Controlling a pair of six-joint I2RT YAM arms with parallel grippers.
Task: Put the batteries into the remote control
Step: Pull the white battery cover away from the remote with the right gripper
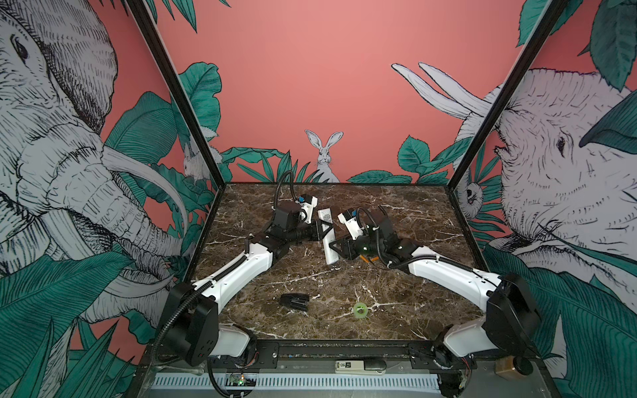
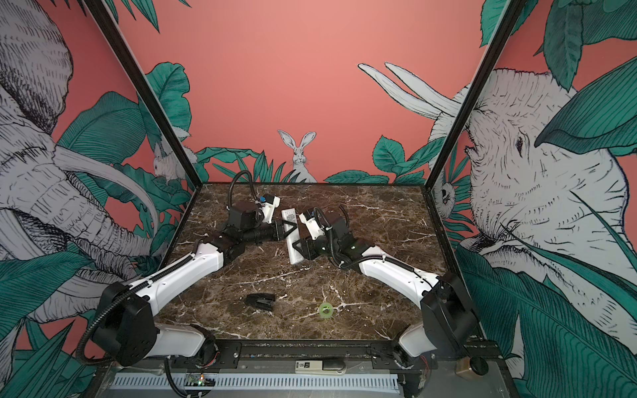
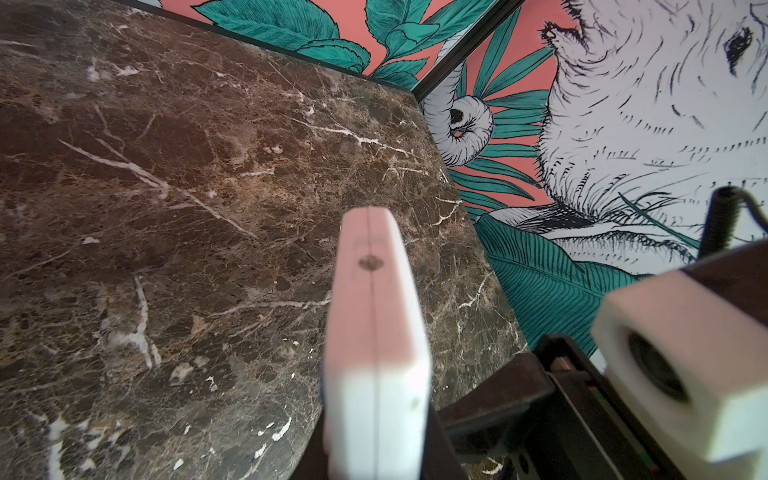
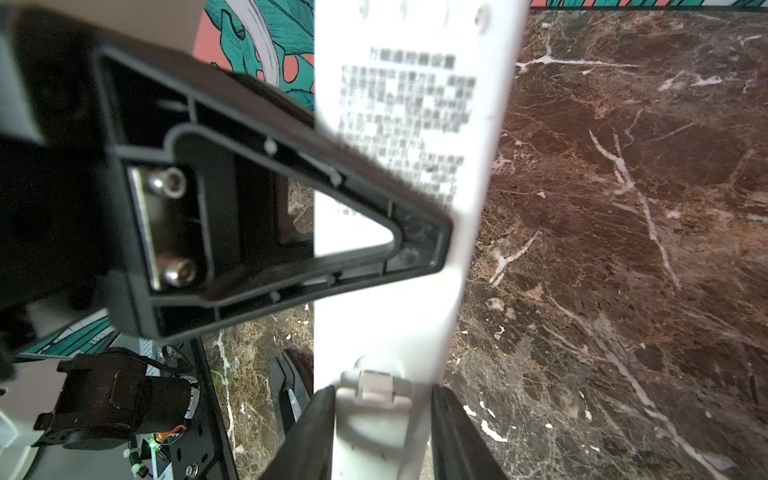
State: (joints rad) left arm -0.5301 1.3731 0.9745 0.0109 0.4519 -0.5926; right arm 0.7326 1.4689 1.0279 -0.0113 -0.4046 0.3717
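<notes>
The remote control [image 1: 325,217] is a long white bar with its printed back [image 4: 399,104] up, held above the far middle of the marble table [image 1: 396,293] in both top views. My left gripper [image 1: 325,230] comes in from the left and is shut on its middle; its wrist view shows the remote's thin edge [image 3: 374,332] between the jaws. My right gripper [image 1: 336,246] comes in from the right at the near end, one finger on each long side beside the battery cover latch [image 4: 376,384]. Two orange batteries [image 1: 366,258] lie under the right arm.
A black stapler [image 1: 294,301] lies on the near middle of the table. A green tape ring [image 1: 360,309] sits to its right. Black frame posts and patterned walls close in the table's left, right and far sides.
</notes>
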